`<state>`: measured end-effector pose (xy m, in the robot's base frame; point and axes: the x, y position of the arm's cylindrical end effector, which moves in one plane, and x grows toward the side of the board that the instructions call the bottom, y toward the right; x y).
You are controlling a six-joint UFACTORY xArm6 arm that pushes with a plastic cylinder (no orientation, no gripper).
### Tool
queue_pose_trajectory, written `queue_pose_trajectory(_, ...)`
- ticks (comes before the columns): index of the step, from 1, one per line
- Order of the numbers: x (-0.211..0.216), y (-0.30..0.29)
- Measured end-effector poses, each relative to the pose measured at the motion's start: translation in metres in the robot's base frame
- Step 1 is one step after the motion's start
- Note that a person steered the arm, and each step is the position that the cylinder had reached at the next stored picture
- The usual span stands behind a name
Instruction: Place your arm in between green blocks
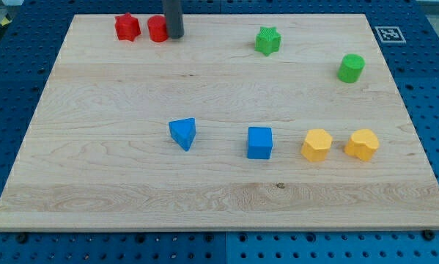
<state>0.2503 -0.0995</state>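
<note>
A green star-shaped block [267, 40] lies near the view's top, right of centre. A green cylinder [351, 67] lies further right and a little lower. My tip [175, 35] is at the view's top left of centre, touching the right side of a red cylinder [157, 29]. It is far to the left of both green blocks.
A red star-shaped block [127, 27] lies left of the red cylinder. A blue triangular block [182, 133] and a blue cube [260, 142] lie mid-board. Two yellow blocks [316, 144] [362, 144] lie at the right. The wooden board [94, 191] sits on a blue pegboard.
</note>
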Motion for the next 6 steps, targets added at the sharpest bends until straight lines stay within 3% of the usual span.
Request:
queue_pose_trajectory(1, 0.008, -0.001)
queue_pose_trajectory(2, 0.044, 0.042)
queue_pose_trajectory(3, 0.068, 0.108)
queue_pose_trajectory(5, 0.069, 0.24)
queue_pose_trajectory(6, 0.069, 0.275)
